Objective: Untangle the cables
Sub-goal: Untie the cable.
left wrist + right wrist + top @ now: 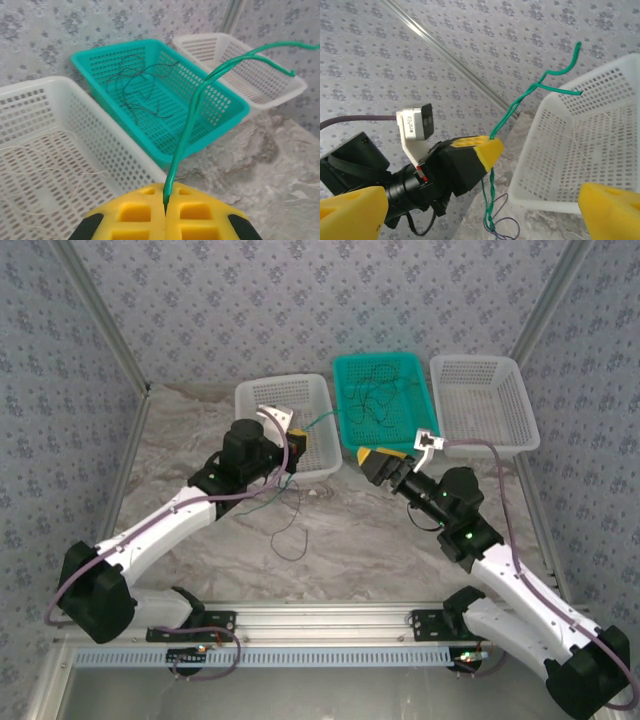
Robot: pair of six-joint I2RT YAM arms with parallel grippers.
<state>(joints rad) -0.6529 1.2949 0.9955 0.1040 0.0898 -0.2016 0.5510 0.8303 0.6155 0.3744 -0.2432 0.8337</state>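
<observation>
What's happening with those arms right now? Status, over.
Left end effector shut on green cable. Right end effector open, empty. Dark cables in teal basket. White basket close beside the left grip.

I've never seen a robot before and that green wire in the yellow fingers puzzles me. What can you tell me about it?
The green cable is thin, glossy, plastic-looking wire, seemingly two strands twisted together. The left gripper is shut on it. Above the pinch it rises in a curve and splits into two free ends in the air; below the pinch, a twisted tail hangs down.
</observation>
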